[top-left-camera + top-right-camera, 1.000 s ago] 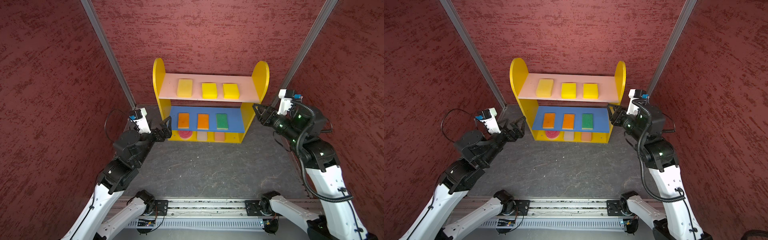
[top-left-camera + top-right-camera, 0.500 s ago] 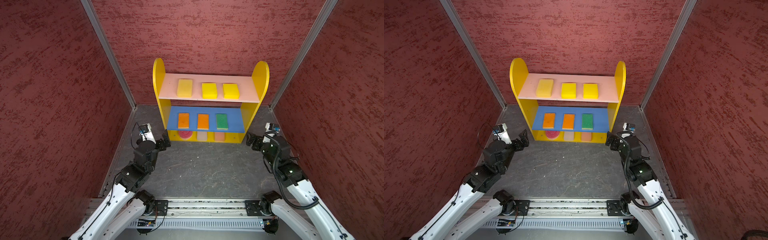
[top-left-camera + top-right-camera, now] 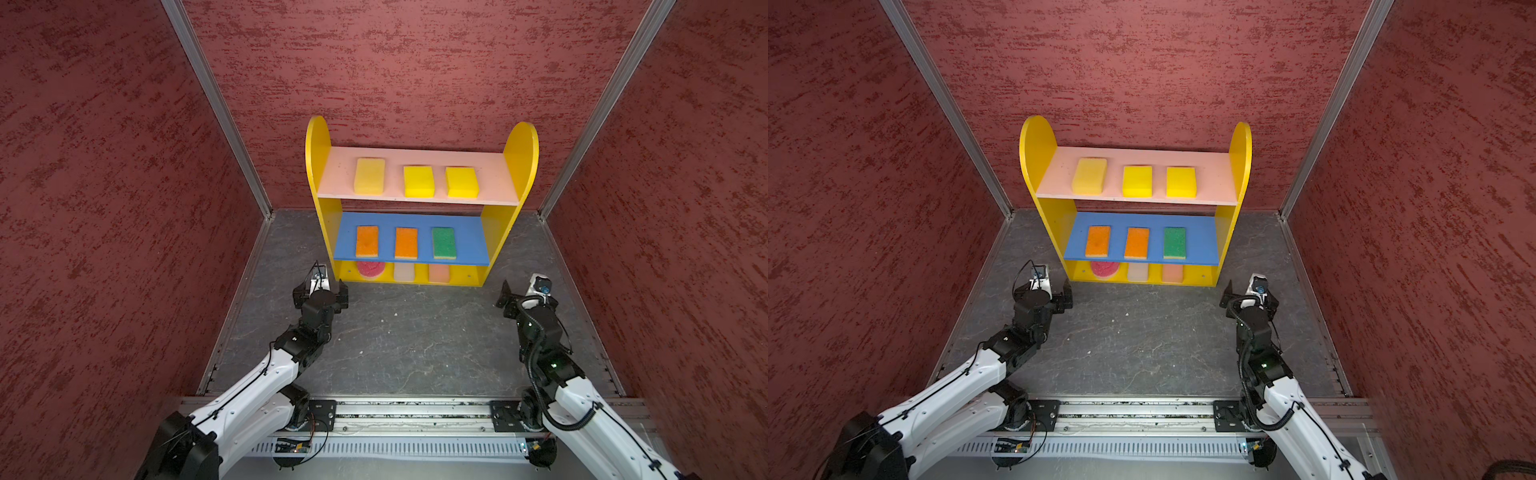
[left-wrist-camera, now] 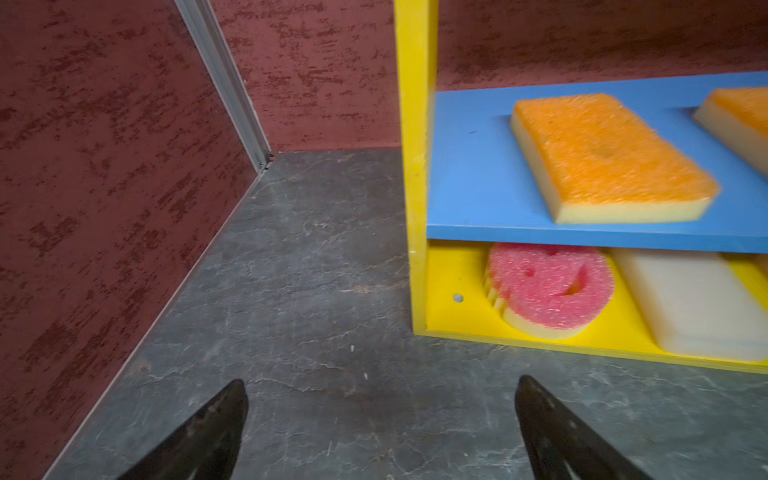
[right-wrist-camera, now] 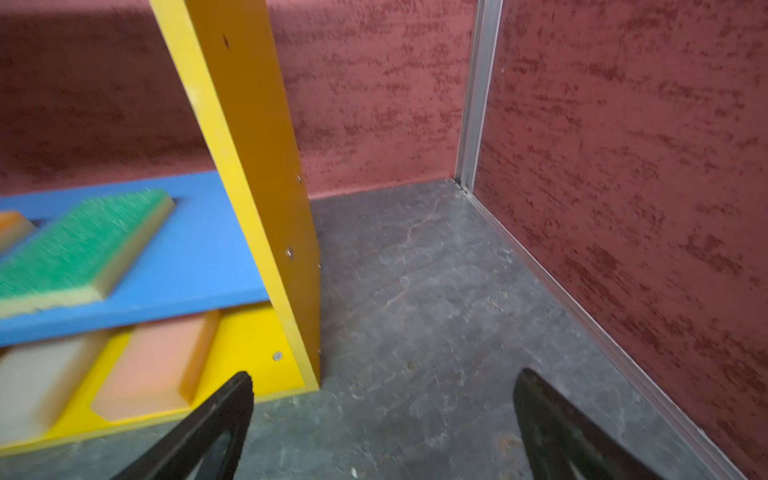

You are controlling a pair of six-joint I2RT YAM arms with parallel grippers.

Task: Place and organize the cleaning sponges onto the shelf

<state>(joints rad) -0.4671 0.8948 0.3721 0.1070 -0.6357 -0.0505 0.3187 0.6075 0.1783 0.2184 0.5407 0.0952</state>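
The shelf point(image 3: 316, 141) stands against the back wall. Three yellow cleaning sponges point(image 3: 419, 181) lie on its pink top board. Two orange ones point(image 3: 367, 241) and a green-topped one point(image 3: 444, 243) lie on the blue board. On the yellow base sit a round red-pink smiley one point(image 4: 548, 286), an off-white one point(image 4: 698, 303) and a peach one point(image 5: 158, 365). My left gripper point(image 3: 320, 288) hangs open and empty low over the floor by the shelf's front left corner. My right gripper point(image 3: 527, 293) is open and empty off the front right corner.
Dark grey floor point(image 3: 415, 332) spreads in front of the shelf between the two arms. Red textured walls point(image 3: 124, 208) close in on three sides, with metal corner posts point(image 3: 216, 104). A metal rail point(image 3: 415, 409) with the arm bases runs along the front edge.
Both arms have come down from beside the shelf's side panels and drawn back to the floor in front of it. The sponges have not moved.
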